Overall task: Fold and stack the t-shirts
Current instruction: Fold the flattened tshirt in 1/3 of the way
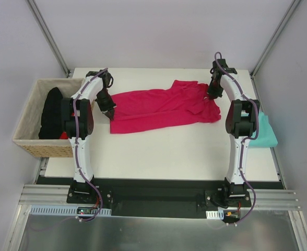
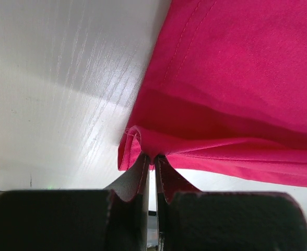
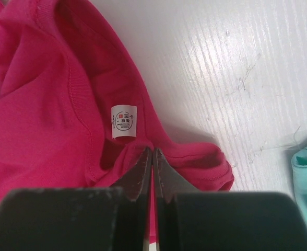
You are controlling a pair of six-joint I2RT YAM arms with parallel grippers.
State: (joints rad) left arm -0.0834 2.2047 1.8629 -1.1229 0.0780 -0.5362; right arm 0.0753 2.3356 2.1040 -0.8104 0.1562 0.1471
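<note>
Both claws are pinched shut on the pink shirt (image 1: 158, 107), which lies spread out on the table (image 1: 158, 151). My left claw (image 2: 152, 157) holds a bunched fold at the pink shirt's left edge. My right claw (image 3: 152, 151) holds the collar at its right end, just beside the white neck label (image 3: 123, 123). I see the teal shirt (image 1: 263, 133) well to the right of the pink shirt, partly behind my right arm. A basket (image 1: 31, 130) with dark clothes (image 1: 51, 112) stands to its left.
</note>
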